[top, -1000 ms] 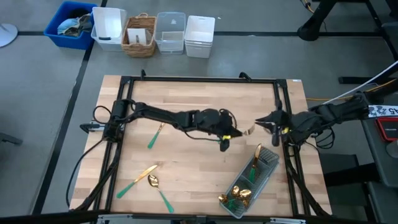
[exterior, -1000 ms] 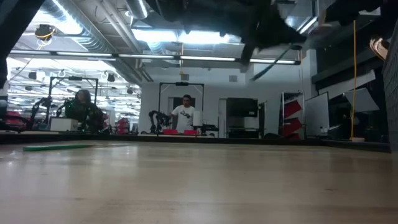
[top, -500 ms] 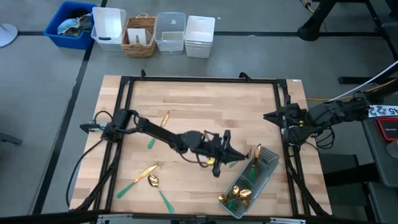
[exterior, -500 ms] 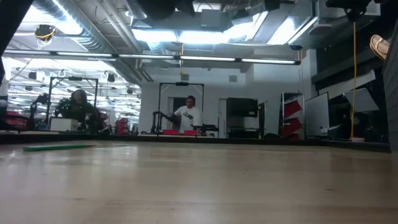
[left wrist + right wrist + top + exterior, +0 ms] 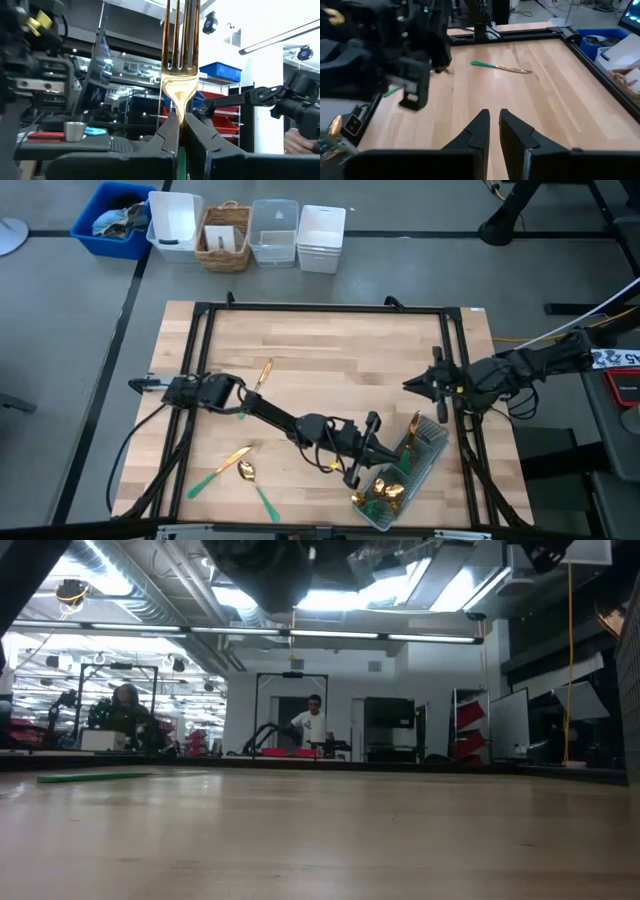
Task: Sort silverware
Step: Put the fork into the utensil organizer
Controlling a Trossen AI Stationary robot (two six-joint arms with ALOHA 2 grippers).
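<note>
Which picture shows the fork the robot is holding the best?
The left wrist view: the fork stands up close, gold tines up, pinched in the left gripper. In the high view, the arm over the clear tray hides it. The low and right wrist views miss it.

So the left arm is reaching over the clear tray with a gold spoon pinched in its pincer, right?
Not quite: it is a fork, not a spoon. The left wrist view shows gold tines standing up from the shut left pincer. The rest holds: in the high view the left pincer reaches to the clear tray, which already holds silverware.
</note>
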